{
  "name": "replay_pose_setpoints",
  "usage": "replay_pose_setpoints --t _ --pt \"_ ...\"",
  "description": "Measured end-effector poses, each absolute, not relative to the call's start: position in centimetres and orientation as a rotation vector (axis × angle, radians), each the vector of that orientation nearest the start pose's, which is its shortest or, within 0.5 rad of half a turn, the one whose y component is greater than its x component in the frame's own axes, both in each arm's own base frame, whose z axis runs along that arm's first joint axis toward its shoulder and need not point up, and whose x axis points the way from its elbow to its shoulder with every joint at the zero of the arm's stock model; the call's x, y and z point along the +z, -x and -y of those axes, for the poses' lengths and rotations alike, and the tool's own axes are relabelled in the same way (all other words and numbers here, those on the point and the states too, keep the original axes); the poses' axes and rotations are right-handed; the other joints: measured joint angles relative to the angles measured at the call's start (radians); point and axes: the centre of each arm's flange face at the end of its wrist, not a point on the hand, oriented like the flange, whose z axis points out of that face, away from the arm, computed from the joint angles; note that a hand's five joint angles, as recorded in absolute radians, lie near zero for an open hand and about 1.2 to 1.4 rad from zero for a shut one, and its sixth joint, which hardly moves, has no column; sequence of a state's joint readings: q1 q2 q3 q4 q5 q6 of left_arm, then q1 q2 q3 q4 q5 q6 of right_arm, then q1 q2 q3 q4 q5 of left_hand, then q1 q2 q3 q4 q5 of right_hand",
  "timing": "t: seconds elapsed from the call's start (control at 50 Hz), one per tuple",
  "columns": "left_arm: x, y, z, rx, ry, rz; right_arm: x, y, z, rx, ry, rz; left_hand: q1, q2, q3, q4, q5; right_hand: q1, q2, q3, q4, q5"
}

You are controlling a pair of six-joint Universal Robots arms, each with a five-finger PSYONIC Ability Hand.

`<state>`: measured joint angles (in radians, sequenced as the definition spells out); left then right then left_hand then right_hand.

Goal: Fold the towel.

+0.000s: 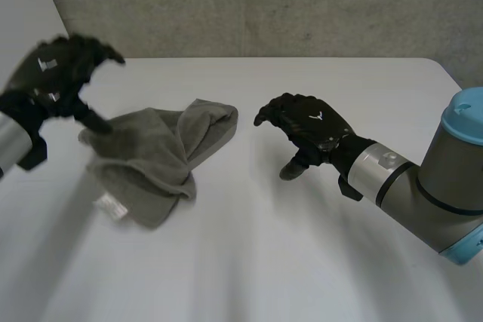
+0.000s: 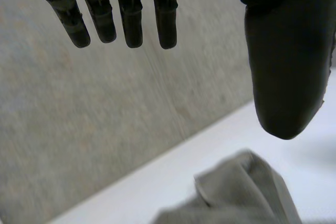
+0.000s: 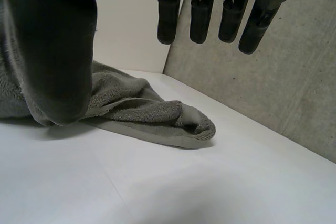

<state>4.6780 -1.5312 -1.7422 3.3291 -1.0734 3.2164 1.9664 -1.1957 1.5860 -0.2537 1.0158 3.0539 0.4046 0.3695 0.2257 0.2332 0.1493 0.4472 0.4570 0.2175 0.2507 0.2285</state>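
Both hands open and empty, grey towel (image 1: 155,156) bunched on the left half of the counter (image 1: 302,254).

I see the left hand (image 1: 56,73) raised near the counter's left edge, its fingers (image 2: 132,19) straight and set wide from the thumb (image 2: 289,66), holding nothing. The thumb tip sits well above the towel's left part, not touching it. The towel lies crumpled in a loose heap, a white label (image 1: 112,207) at its front corner. The right hand (image 1: 309,127) hovers nearer the counter's middle, apart from the towel, with its fingers (image 3: 202,14) wide and empty.
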Motion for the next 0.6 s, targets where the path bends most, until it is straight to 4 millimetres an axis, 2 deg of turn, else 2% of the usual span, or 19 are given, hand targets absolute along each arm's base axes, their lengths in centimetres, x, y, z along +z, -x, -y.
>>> replay_pose_setpoints --t 0.16,0.22,0.28,0.34,0.42,0.58,0.6 --pt "32.8 18.8 30.4 -2.658 -0.65 -2.22 19.9 -30.0 25.8 -1.582 0.935 -1.763 0.0 0.0 0.0 0.0 0.003 -0.014 0.0 0.0 0.0 -0.011" --pt "33.1 19.4 31.6 -2.68 -0.632 -2.227 19.7 -30.0 25.9 -1.59 0.946 -1.768 0.0 0.0 0.0 0.0 0.005 -0.019 -0.012 0.0 0.0 -0.016" --pt "32.4 20.5 32.9 -2.667 -0.633 -2.272 19.6 -30.0 25.9 -1.594 0.955 -1.773 0.0 0.0 0.0 0.0 0.006 -0.024 -0.024 0.0 0.0 -0.018" --pt "30.6 21.9 34.4 -2.619 -0.644 -2.352 19.4 -29.9 26.0 -1.596 0.961 -1.776 0.0 0.0 0.0 0.0 0.006 -0.024 -0.024 0.0 0.0 -0.018" --pt "26.8 24.5 36.5 -2.515 -0.696 -2.474 19.1 -30.0 26.0 -1.59 0.964 -1.784 0.0 0.0 0.0 0.0 0.006 -0.024 -0.024 0.0 0.0 -0.018" --pt "20.6 27.7 39.2 -2.375 -0.811 -2.509 18.5 -30.0 26.1 -1.573 0.964 -1.797 0.0 0.0 0.0 0.0 0.01 -0.024 -0.024 0.0 0.0 -0.019" --pt "20.3 27.8 39.3 -2.368 -0.816 -2.506 18.4 -30.0 26.1 -1.572 0.965 -1.798 0.0 0.0 0.0 0.0 0.011 -0.024 -0.024 0.0 0.0 -0.019"
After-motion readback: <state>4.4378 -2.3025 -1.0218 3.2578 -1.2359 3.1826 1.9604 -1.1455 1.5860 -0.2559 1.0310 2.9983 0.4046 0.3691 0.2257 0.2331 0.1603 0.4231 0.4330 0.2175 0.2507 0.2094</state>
